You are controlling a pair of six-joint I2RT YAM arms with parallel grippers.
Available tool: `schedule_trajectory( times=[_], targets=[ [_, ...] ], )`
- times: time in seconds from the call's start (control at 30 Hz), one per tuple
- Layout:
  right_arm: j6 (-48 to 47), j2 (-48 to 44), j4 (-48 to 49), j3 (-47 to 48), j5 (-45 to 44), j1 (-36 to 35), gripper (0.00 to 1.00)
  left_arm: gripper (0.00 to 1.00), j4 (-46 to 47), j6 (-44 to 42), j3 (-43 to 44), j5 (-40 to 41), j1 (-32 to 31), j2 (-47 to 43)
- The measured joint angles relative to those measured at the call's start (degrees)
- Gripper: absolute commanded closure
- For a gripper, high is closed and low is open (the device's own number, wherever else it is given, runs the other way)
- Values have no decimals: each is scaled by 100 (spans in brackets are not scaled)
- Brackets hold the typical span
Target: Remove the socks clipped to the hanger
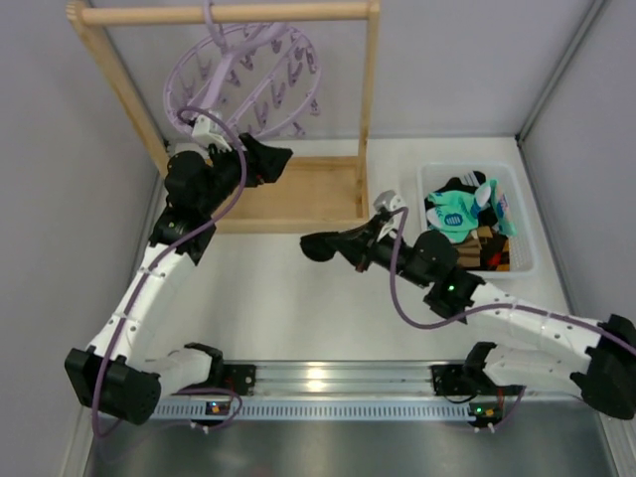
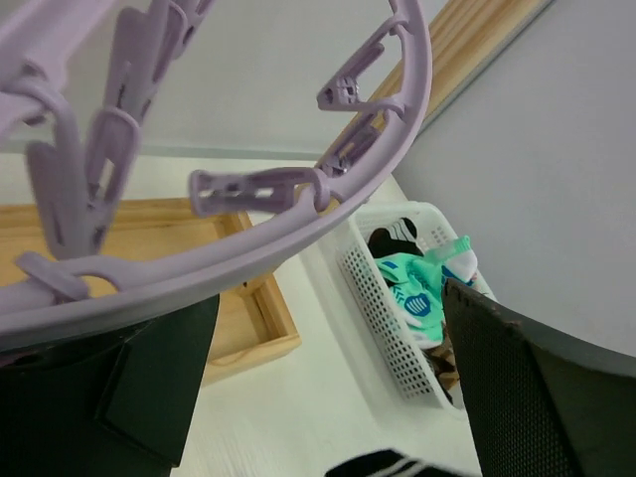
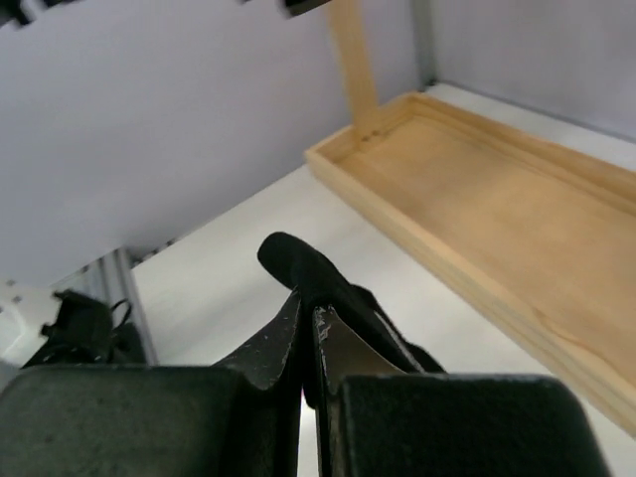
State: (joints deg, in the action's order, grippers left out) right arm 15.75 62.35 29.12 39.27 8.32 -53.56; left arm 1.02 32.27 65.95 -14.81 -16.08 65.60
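Note:
The lilac hanger (image 1: 243,79) hangs by its hook from the wooden rack's top bar, its clips bare. In the left wrist view its ring (image 2: 298,234) crosses just above my open left gripper (image 2: 328,397). My left gripper (image 1: 273,159) sits under the ring's lower edge. My right gripper (image 1: 350,244) is shut on a black sock (image 1: 320,245) and holds it above the table, in front of the rack's base; the sock shows pinched between the fingers (image 3: 338,288). Teal and brown socks (image 1: 465,214) lie in the white basket.
The wooden rack frame (image 1: 368,109) with its tray base (image 1: 298,194) stands at the back left. The white perforated basket (image 1: 527,260) stands at the right, also in the left wrist view (image 2: 383,318). Grey walls close in on both sides.

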Motion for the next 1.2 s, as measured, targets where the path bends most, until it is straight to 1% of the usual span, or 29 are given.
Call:
schedule_trajectory(
  times=[0.13, 0.27, 0.4, 0.5, 0.57, 0.7, 0.83, 0.93, 1.07, 1.2],
  targets=[
    [-22, -922, -1049, 4, -911, 621, 100, 2, 48, 155, -299, -149, 4, -236],
    [-107, -1502, -2212, 61, -1510, 1641, 100, 2, -199, 286, -632, -168, 4, -686],
    [-238, -1499, -3213, 367, -1893, 2785, 100, 2, -782, 339, -837, 39, 7, -1176],
    [-317, -1261, -3663, 664, -1919, 3727, 100, 2, -1228, 345, -1169, 122, 11, -1593],
    [-361, -914, -3873, 964, -1878, 4256, 100, 2, -1582, 339, -1427, 111, 13, -1899],
    [-415, -208, -4022, 1539, -1845, 4916, 100, 2, -2258, 240, -1735, 28, 13, -2400],
    [-396, 509, -4065, 2057, -1731, 5436, 100, 2, -2857, 15, -1759, -70, 13, -2767],
    [-348, 1368, -4017, 2385, -1659, 5919, 100, 2, -3224, -214, -1757, -199, 13, -2964],
    [-247, 2660, -3963, 2439, -1504, 6271, 100, 2, -3685, -649, -1729, -374, 13, -3115],
    [-151, 3694, -3950, 2439, -1316, 6363, 100, 2, -4006, -892, -1729, -168, 13, -3390]
  ],
)
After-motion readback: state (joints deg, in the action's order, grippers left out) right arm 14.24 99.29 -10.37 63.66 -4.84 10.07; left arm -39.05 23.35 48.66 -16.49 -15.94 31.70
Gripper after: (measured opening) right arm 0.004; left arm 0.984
